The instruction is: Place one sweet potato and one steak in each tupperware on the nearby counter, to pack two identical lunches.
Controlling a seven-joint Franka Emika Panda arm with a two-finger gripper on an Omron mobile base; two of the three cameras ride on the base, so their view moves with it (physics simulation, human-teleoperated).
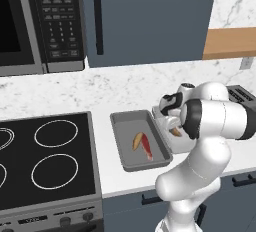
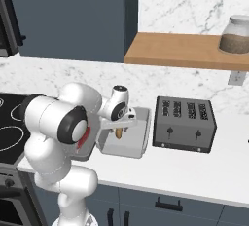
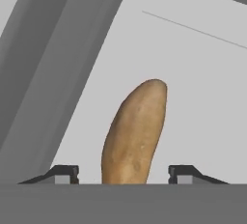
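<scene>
On my hand camera the gripper (image 3: pixel 123 172) has its two dark fingertips (image 3: pixel 61 174) standing well apart, with clear gaps between each tip and the sweet potato (image 3: pixel 135 131) lying between them, so I read the jaws as open and gripping nothing. The potato is long and tapered, tan-brown with a faintly speckled skin, its rounded end pointing away from the hand. It rests on the pale floor of the lighter grey tupperware (image 3: pixel 193 73), whose raised rim runs along one side of that view.

From the right base camera I see the gripper (image 2: pixel 118 131) hanging low over that same lighter tray (image 2: pixel 138 142), the potato (image 2: pixel 118 133) a small orange-brown patch under the hand. The tray sits on the white counter (image 2: pixel 194 171), just beside the slotted toaster (image 2: pixel 184 122).

From the left base camera the darker grey tupperware (image 1: pixel 125 126) lies next to the lighter one, near the stove top (image 1: pixel 45 161). Inside it I see another sweet potato (image 1: pixel 136 141) and a red steak (image 1: pixel 147 147) side by side, touching. The arm's elbow hides most of the lighter tray there; a sliver of potato (image 1: pixel 175 132) shows below the hand.

A jar (image 2: pixel 235 34) stands on the wooden shelf (image 2: pixel 185 50) above the toaster.
</scene>
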